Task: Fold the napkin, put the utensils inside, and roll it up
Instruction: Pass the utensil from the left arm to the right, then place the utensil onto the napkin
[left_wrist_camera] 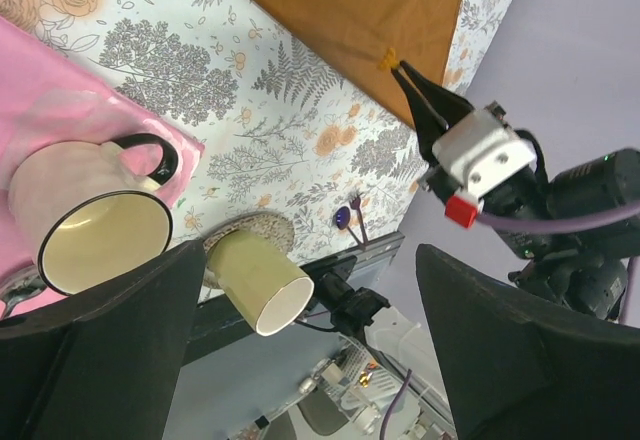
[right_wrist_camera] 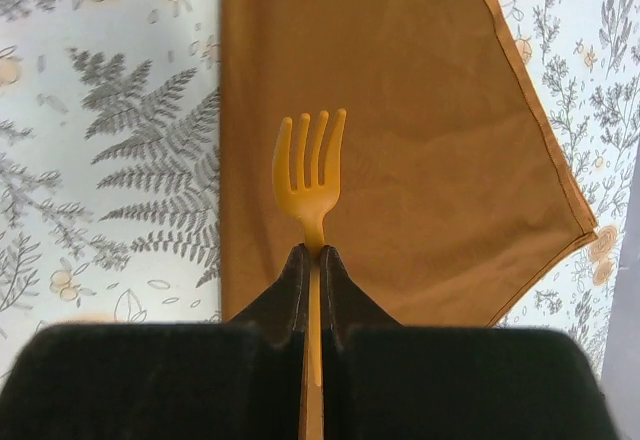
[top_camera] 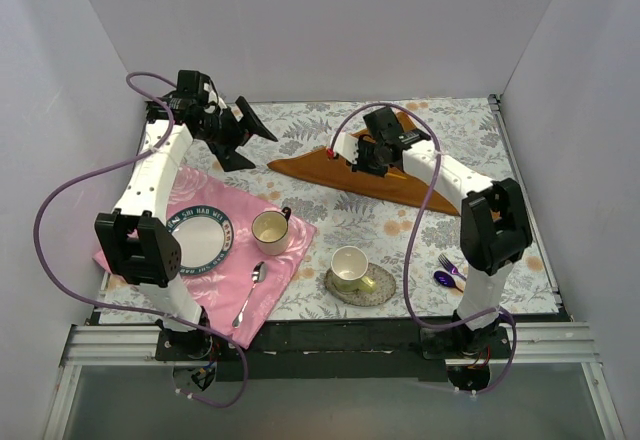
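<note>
The rust-orange napkin lies folded into a long triangle at the back middle of the table; it also shows in the left wrist view and the right wrist view. My right gripper is shut on the handle of an orange fork and holds it just above the napkin, tines pointing left. It sits over the napkin's middle. My left gripper is open and empty, raised above the table left of the napkin. A purple fork and a dark blue-purple spoon lie at the front right.
A pink cloth at the front left bears a plate, a cream mug and a silver spoon. A cup on a saucer stands at the front middle. White walls enclose the table.
</note>
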Controlling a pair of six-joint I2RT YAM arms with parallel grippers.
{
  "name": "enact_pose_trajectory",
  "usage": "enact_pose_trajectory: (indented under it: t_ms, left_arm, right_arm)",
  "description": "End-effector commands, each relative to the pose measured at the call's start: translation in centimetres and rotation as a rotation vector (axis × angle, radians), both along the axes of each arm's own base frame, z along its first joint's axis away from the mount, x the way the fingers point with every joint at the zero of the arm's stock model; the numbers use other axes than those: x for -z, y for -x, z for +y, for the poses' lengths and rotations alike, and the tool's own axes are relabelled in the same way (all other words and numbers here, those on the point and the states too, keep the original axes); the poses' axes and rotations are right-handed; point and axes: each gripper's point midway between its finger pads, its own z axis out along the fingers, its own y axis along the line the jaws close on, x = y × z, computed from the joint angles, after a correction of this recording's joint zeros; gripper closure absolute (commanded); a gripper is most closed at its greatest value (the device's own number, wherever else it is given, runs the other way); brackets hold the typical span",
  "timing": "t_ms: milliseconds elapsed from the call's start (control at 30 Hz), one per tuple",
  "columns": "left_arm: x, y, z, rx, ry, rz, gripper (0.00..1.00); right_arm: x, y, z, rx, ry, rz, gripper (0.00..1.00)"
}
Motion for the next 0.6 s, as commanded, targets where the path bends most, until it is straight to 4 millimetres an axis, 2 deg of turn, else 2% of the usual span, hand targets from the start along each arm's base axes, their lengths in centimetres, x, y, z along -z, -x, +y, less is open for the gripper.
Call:
enact_pose_trajectory:
  t_ms: [0,67,200,267,467,567]
  left_arm:
    - [-2.0,0.4,-0.5,0.048,0.015,-0.059,0.14]
    - [-2.0,0.5,-0.4,0.062,0.021,-0.064,0.14]
    - [-1.6,0.4,-0.4,0.076,0.033,-0.054,0.15]
    - [-1.7,0.3,-0.5,0.079,0.033,-0.059,0.15]
    - [-1.4,0.1,-0.5,0.083,0.041,-0.050,0.16]
    - [-1.4,0.0,-0.5,0.083,0.043,-0.050,0.16]
  right_arm:
    - [-1.2,-1.8,-0.5,0.139,0.025,0.017,0.99]
    - [-0.5,-1.8,-1.7,0.176,0.093,0.042,0.99]
    - [1.3,-1.6,-2.4,0.192,0.159,0.091,0.99]
    - [1.8,-1.2,-2.3,0.162,0.164,0.103,0.99]
    - [4.4,-0.9,-4.2,0.163,0.220,0.146,0.99]
    - [4.9,-1.2,-4.7,0.160,0.223,0.144,0.99]
